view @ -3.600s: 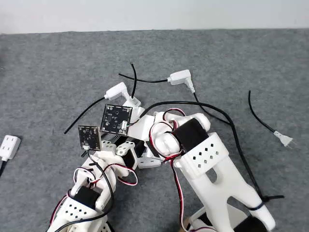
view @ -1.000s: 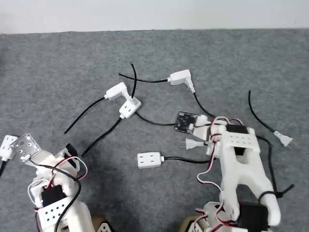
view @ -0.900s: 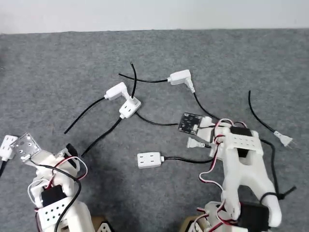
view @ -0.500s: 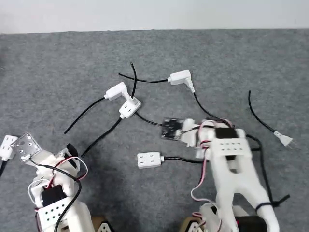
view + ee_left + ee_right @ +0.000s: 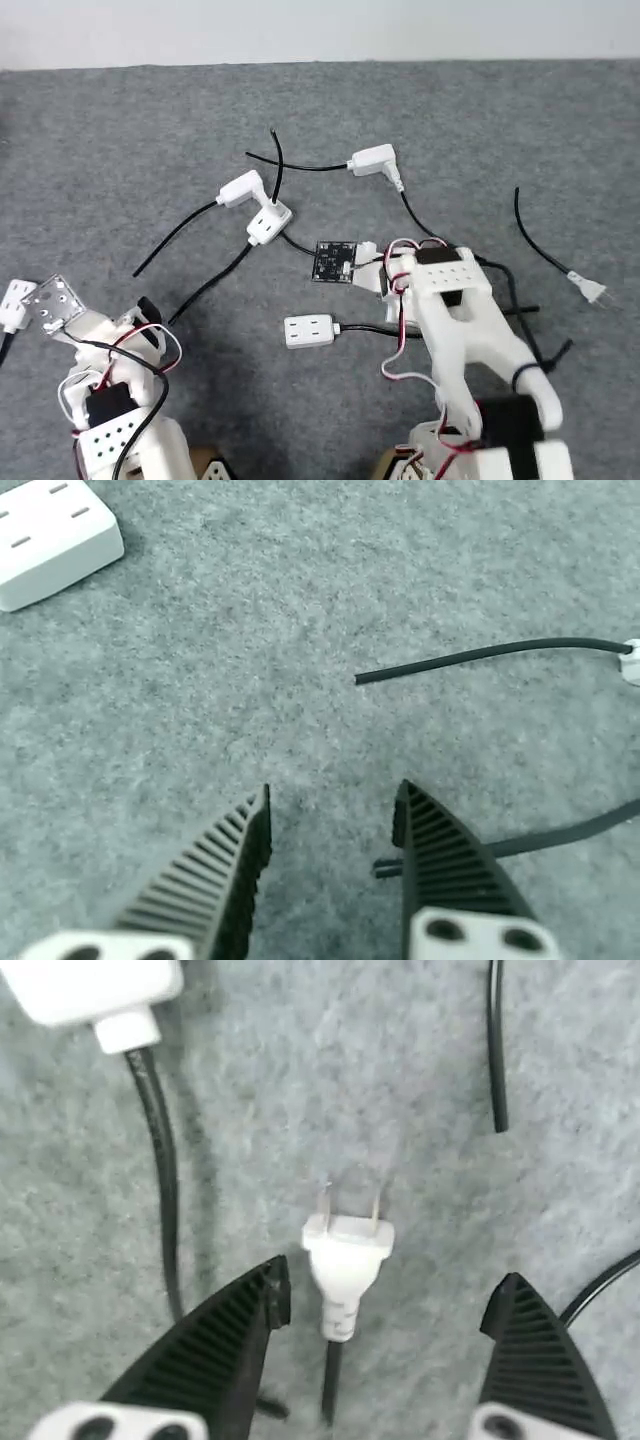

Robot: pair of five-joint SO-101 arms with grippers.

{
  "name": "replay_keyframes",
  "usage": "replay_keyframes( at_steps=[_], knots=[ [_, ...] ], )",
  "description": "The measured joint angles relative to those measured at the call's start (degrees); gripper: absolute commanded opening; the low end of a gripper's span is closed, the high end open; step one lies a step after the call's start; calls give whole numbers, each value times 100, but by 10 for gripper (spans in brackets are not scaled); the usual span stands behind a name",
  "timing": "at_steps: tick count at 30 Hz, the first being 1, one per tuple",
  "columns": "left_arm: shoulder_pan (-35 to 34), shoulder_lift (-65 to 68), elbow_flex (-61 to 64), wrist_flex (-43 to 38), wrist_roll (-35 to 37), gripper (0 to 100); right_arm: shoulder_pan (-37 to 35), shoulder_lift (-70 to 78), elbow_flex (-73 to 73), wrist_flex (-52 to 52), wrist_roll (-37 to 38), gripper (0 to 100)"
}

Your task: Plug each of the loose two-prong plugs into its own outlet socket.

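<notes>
The right claw (image 5: 392, 1285) hung released, its black ridged fingers (image 5: 235, 1325) spread wide above the grey felt-like tabletop (image 5: 430, 1140). Between those fingers, touching neither, lay a small white two-prong plug (image 5: 347, 1252) on a black cord. It sat closer to one finger than the other, its metal prongs pointing away from the claw. Ahead of the claw and off to one side lay a white rectangular outlet socket (image 5: 85, 988). Its thick black cable (image 5: 160, 1170) ran back past the nearer finger. A loose black wire end (image 5: 497, 1050) lay ahead on the opposite side. In the high view, a second white plug (image 5: 592, 290) lay well apart from this claw, out past the right arm (image 5: 455, 320).

The left claw (image 5: 333, 805) was also released and gripped nothing, with bare tabletop between its fingers. A second white outlet socket (image 5: 50, 525) lay well ahead of it to one side. The cut end of a thin black cord (image 5: 470, 657) lay ahead on the other side. A further black cable (image 5: 520, 842) ran out from beside one fingertip.
</notes>
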Motion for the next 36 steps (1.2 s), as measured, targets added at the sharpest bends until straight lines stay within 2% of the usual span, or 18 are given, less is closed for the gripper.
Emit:
replay_keyframes(
  at_steps=[9,26,28,31,32,34,36],
  knots=[
    [0,0,0,0,0,188,-26,1143,-677,-105,0,288],
    [0,0,0,0,0,188,343,1407,-923,-88,-9,283],
    [0,0,0,0,0,188,343,1407,-923,-88,-9,232],
    [0,0,0,0,0,188,343,1407,-923,-88,-9,32],
    [0,0,0,0,0,188,343,1407,-923,-88,-9,0],
    [0,0,0,0,-9,188,343,1407,-923,-88,-9,35],
    [0,0,0,0,-9,188,352,1415,-993,-97,-9,7]
  ],
)
